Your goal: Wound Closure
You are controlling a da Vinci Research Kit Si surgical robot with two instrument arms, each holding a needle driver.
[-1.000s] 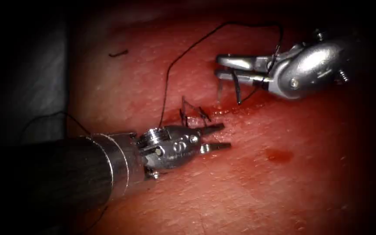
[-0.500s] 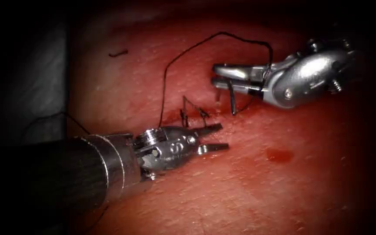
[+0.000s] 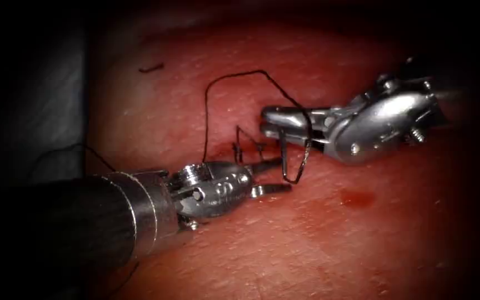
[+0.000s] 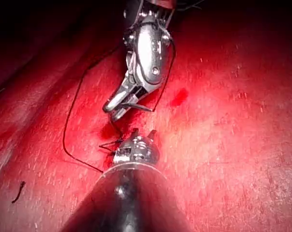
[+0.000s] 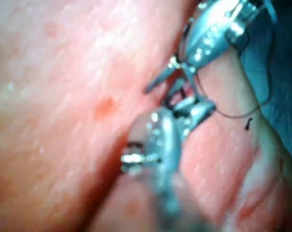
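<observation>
My right tool (image 3: pixel 266 121) comes in from the right, its jaws shut on the curved needle (image 3: pixel 291 179) near one end. The needle hangs below the jaws as a U, clear of the tissue (image 3: pixel 329 250). Its bend lies just in front of my left tool (image 3: pixel 281 174), whose jaws stand open and hold nothing. Black thread (image 3: pixel 209 91) runs from the needle's other end up in a loop and down to the tissue at the cut (image 3: pixel 220 150), beside tied stitches (image 3: pixel 240 143). In the left wrist view the right tool (image 4: pixel 113 107) holds the needle (image 4: pixel 138 105) just beyond my left jaws (image 4: pixel 141 135).
A spot of red fluid (image 3: pixel 355 197) lies on the tissue right of the left tool. A short cut end of thread (image 3: pixel 151 68) rests on the tissue at the upper left. Grey cloth (image 3: pixel 40 111) borders the tissue's left edge.
The right tool has moved down and left toward the left tool, carrying the needle with its curve still hanging downward. The thread loop has dropped lower. The left tool has barely moved.
</observation>
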